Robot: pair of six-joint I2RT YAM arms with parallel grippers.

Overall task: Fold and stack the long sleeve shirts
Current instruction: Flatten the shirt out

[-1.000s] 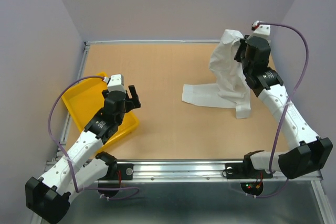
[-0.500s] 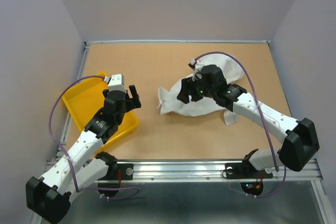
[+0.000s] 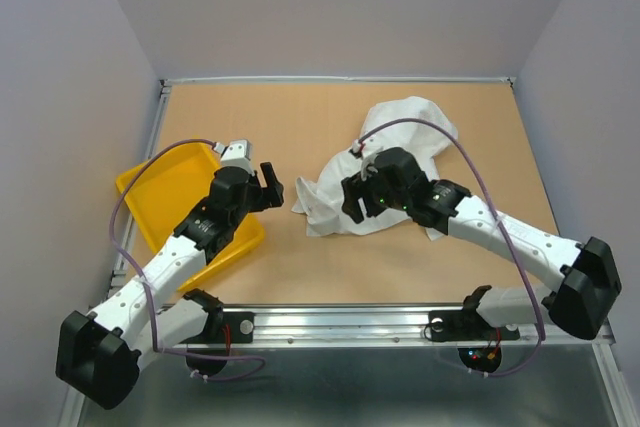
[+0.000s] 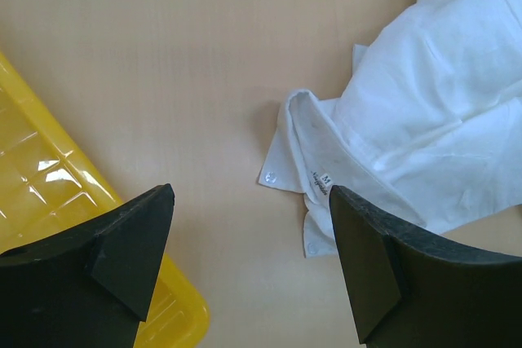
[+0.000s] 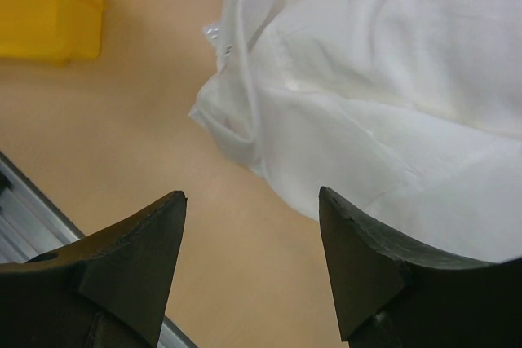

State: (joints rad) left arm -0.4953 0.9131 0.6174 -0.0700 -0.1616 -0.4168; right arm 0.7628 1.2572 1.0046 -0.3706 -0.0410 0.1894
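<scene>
One long sleeve shirt [image 3: 410,125], white and crumpled, lies in a heap right of the table's middle. In the left wrist view its collar [image 4: 303,132] faces me, with snap buttons and a size label, and the shirt [image 4: 432,112] spreads to the right. My left gripper [image 3: 273,187] stands open just left of the heap, at the tray's right edge, nothing between its fingers [image 4: 251,201]. Over the heap's near-left part my right gripper [image 3: 348,202] is open and empty. In the right wrist view the shirt [image 5: 391,79] lies just beyond that gripper [image 5: 253,201].
A yellow plastic tray [image 3: 165,187] sits tilted at the left edge of the table, under my left arm; its corner [image 4: 49,193] shows in the left wrist view. The metal rail [image 3: 340,322] runs along the near edge. Lilac walls close in three sides.
My right gripper, shut on the shirt and holding it high at the back right, swung to the middle, opened and let it drop in a heap. The left arm moved right, toward the shirt.
</scene>
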